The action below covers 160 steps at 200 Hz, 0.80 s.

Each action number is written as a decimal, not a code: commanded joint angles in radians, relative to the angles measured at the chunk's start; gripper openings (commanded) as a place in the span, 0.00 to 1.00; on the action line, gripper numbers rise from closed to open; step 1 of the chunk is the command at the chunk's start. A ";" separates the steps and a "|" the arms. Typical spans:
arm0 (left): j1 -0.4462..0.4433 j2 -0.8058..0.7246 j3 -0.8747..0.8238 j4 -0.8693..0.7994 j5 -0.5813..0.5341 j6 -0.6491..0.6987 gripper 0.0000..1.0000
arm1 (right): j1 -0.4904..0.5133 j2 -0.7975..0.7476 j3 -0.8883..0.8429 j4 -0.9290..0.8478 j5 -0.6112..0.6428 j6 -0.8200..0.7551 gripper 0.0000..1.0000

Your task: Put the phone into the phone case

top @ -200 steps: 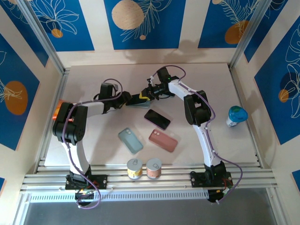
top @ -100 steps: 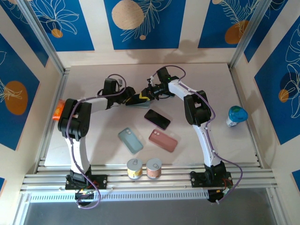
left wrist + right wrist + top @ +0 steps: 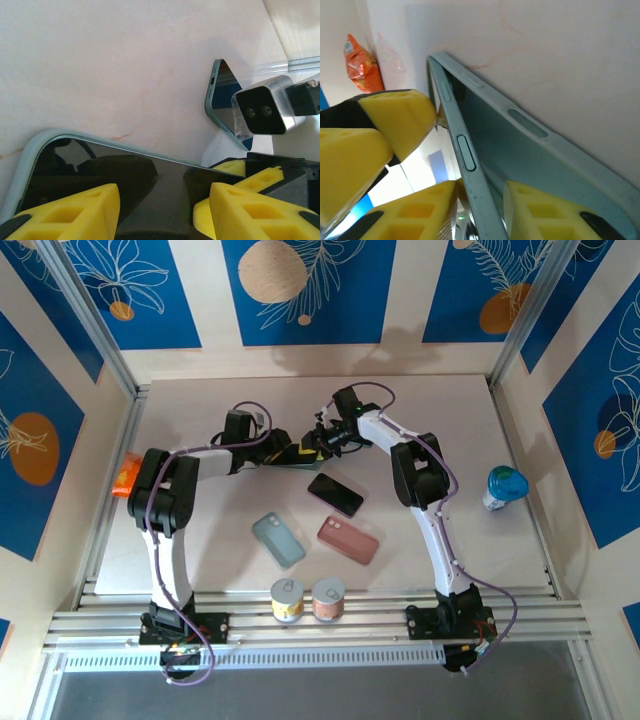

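A phone with a black glossy screen (image 3: 150, 175) lies under my left gripper (image 3: 165, 195), with a pale teal case rim (image 3: 30, 145) round its left corner. The yellow fingers stand apart above the screen, so the gripper is open. My right gripper (image 3: 480, 200) is opening around the side wall of the teal phone case (image 3: 520, 145), whose inside shows bare. Another phone with a teal edge and a port slot lies beside the right wrist's camera. From above, the left gripper (image 3: 283, 453) and the right gripper (image 3: 316, 444) meet over the phone case (image 3: 301, 462) at mid-table.
Another black phone (image 3: 336, 494) lies just in front of the grippers. A teal case (image 3: 277, 539) and a pink case (image 3: 348, 539) lie nearer. Two cans (image 3: 287, 598) stand at the front rail, a blue-lidded cup (image 3: 503, 487) at right, and an orange bag (image 3: 122, 476) at left.
The left arm's elbow has swung right and towards the back, and its gripper has edged right onto the case. The right gripper has stayed at the case.
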<state>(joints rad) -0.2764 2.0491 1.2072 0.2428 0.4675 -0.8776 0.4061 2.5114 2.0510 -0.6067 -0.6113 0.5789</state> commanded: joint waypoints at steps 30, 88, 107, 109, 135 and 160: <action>-0.008 0.031 0.017 -0.036 -0.013 0.034 0.52 | 0.017 0.014 0.080 -0.174 0.078 -0.033 0.43; -0.007 0.040 0.022 -0.036 -0.024 0.041 0.52 | 0.004 0.009 0.145 -0.262 0.111 -0.034 0.55; -0.006 0.043 0.022 -0.032 -0.025 0.039 0.52 | -0.003 0.009 0.174 -0.298 0.122 -0.036 0.57; -0.005 0.043 0.022 -0.031 -0.025 0.038 0.52 | -0.004 0.009 0.176 -0.303 0.123 -0.036 0.57; -0.006 0.046 0.026 -0.027 -0.023 0.036 0.52 | -0.013 0.007 0.200 -0.339 0.127 -0.039 0.57; -0.005 0.046 0.024 -0.024 -0.031 0.031 0.52 | -0.018 -0.005 0.202 -0.364 0.140 -0.048 0.58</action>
<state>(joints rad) -0.2783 2.0640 1.2224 0.2459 0.4671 -0.8619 0.3946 2.5118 2.2238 -0.9039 -0.4690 0.5514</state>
